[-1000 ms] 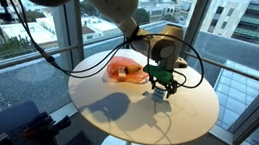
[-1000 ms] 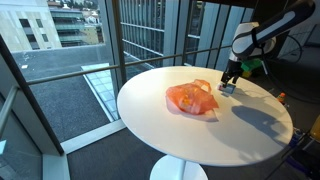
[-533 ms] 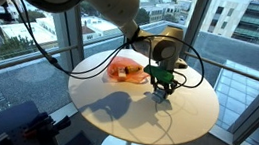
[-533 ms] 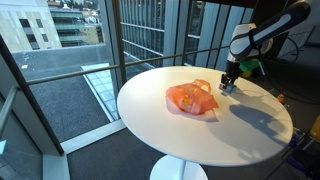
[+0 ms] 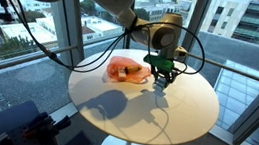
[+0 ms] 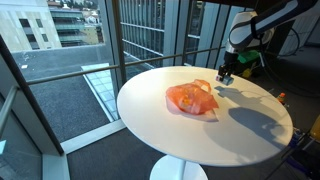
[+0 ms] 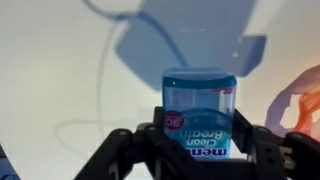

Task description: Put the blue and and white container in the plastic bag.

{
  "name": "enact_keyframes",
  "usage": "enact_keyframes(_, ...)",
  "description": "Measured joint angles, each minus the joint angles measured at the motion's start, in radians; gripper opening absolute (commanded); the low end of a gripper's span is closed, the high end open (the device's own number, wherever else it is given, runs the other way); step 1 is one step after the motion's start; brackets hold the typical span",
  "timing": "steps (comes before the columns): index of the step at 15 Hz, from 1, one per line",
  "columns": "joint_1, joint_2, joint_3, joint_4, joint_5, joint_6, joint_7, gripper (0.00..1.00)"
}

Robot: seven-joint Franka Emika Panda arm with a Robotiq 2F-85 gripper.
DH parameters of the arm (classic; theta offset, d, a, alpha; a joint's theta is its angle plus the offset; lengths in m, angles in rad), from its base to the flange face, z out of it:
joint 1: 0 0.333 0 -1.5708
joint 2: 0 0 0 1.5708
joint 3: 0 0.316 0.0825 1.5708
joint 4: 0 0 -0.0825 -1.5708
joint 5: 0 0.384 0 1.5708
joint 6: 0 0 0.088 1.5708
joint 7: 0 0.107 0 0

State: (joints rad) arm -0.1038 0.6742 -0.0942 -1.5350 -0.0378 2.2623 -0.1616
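The blue and white container (image 7: 199, 112) fills the middle of the wrist view, its label upside down, with one black finger pressed against each side. My gripper (image 7: 198, 135) is shut on it and holds it a little above the round white table (image 5: 145, 110). In both exterior views the gripper (image 5: 161, 78) (image 6: 225, 77) hangs just beside the orange plastic bag (image 5: 128, 71) (image 6: 191, 98), which lies crumpled on the table. The bag's edge (image 7: 305, 105) shows at the right of the wrist view.
The table top (image 6: 200, 130) is round with edges all around and stands on a single pedestal. Window glass and railings (image 6: 120, 40) stand close behind it. Black cables (image 5: 188, 50) loop from the arm above the gripper.
The gripper closed on the container and has lifted it off the table, moving up and slightly toward the bag. The bag has not moved.
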Motion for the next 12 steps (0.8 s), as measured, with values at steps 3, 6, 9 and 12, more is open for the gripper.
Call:
enact_keyframes(3, 0.027, -0.044, 0.011, -0.011, 0.0, -0.027, 0.005, 0.4)
enact_keyframes(6, 0.054, -0.069, 0.026, -0.021, 0.0, -0.051, 0.019, 0.4)
enact_keyframes(9, 0.074, -0.079, 0.047, -0.039, 0.0, -0.065, 0.046, 0.4)
enact_keyframes(12, 0.092, -0.079, 0.068, -0.048, 0.002, -0.085, 0.075, 0.4)
